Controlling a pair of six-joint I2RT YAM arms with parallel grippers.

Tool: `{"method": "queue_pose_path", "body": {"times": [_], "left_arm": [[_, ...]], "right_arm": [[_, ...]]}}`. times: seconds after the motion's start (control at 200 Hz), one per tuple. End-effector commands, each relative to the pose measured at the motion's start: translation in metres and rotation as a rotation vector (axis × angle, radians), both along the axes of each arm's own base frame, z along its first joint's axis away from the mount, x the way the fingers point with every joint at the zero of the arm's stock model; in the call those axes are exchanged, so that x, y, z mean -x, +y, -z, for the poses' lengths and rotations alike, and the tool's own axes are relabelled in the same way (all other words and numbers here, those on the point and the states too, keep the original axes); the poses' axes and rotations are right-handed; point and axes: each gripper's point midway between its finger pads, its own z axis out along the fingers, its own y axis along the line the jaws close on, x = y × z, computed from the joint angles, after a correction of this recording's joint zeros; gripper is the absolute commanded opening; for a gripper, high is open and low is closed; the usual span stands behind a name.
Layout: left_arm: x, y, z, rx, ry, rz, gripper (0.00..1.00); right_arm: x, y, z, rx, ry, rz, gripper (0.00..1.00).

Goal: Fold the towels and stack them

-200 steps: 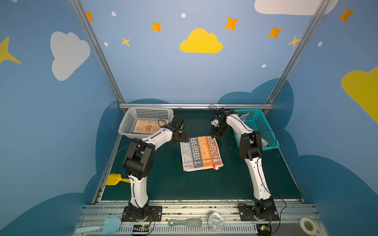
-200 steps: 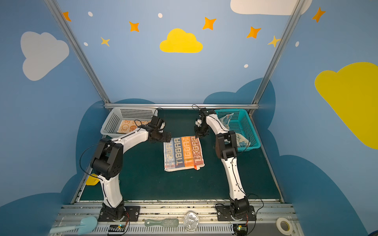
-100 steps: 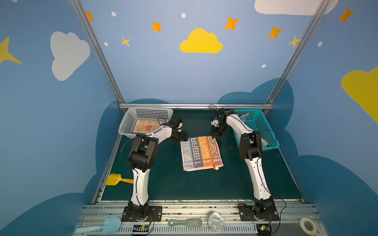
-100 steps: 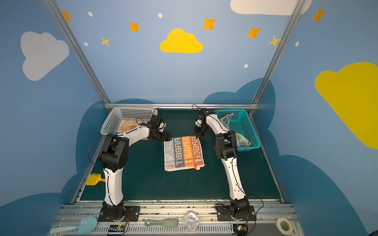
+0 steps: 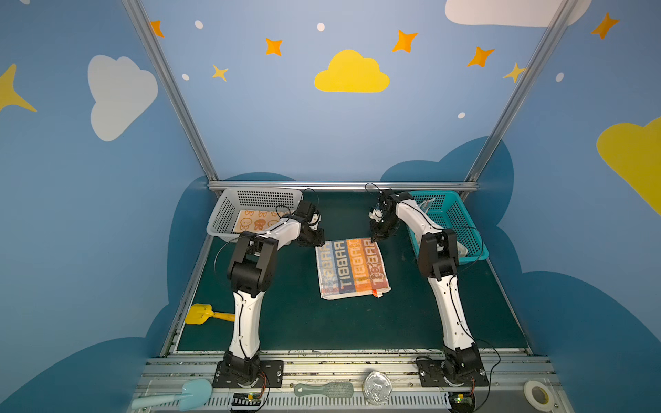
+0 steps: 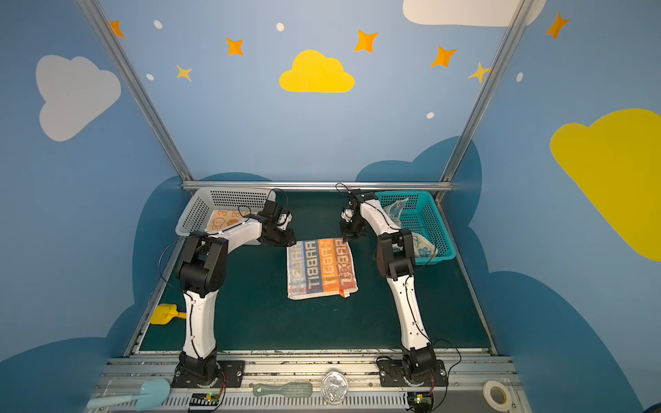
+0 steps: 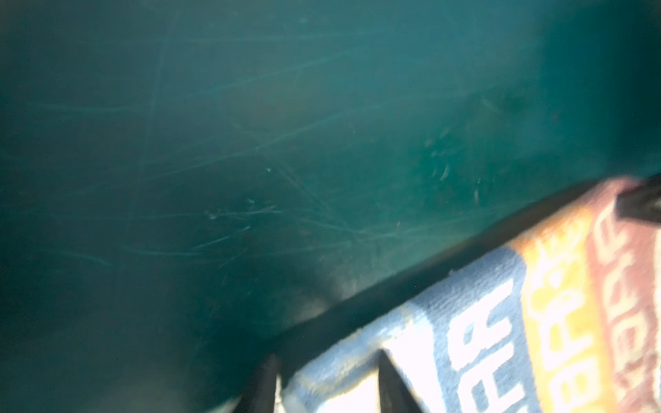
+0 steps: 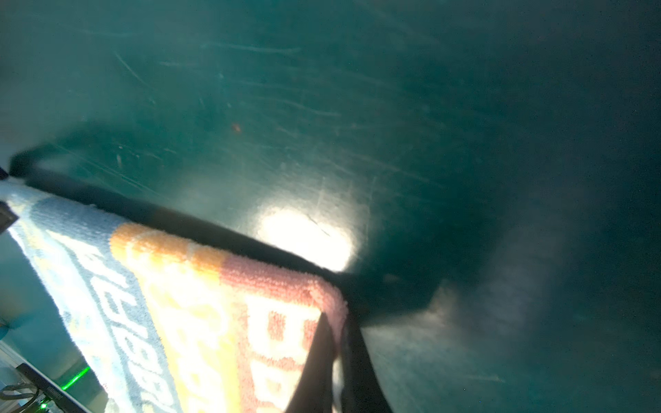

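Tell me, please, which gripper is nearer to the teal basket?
Right. The right gripper pinches a far corner of the RABBIT-lettered towel, close beside the teal basket. The left gripper is at the towel's other far corner, the whole towel's width farther away.

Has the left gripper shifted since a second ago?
Yes, a little: the left gripper has come down to the RABBIT towel and now straddles its far left corner.

Right gripper pinches a pink corner of the striped towel.
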Motion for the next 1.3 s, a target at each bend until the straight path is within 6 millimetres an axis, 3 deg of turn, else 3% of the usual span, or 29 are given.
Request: {"method": "queue_pose_path", "body": {"times": [0.0, 0.12, 0.451, 0.701, 0.911, 1.091, 1.291], "left_arm": [[0.007, 0.002, 0.011, -0.008, 0.044, 0.023, 0.29], [0.010, 0.005, 0.012, -0.016, 0.051, 0.026, 0.18], [0.004, 0.008, 0.007, -0.038, 0.021, 0.064, 0.03], [-0.008, 0.005, -0.034, -0.015, -0.091, 0.089, 0.03], [-0.005, 0.005, -0.064, 0.013, -0.165, 0.080, 0.03], [0.005, 0.007, -0.087, 0.022, -0.209, 0.064, 0.03], [0.030, 0.005, -0.102, 0.041, -0.233, 0.033, 0.03]], "right_arm": [[0.006, -0.010, 0.008, 0.037, 0.037, 0.002, 0.07], [0.004, -0.012, 0.006, 0.032, 0.036, 0.020, 0.07], [-0.006, -0.009, -0.016, -0.095, 0.034, 0.107, 0.00], [-0.003, -0.011, -0.044, -0.137, 0.010, 0.120, 0.00], [0.010, -0.013, -0.068, -0.152, -0.015, 0.118, 0.00], [0.025, -0.019, -0.085, -0.157, -0.024, 0.127, 0.00], [0.053, -0.024, -0.095, -0.159, -0.028, 0.140, 0.00]]}}
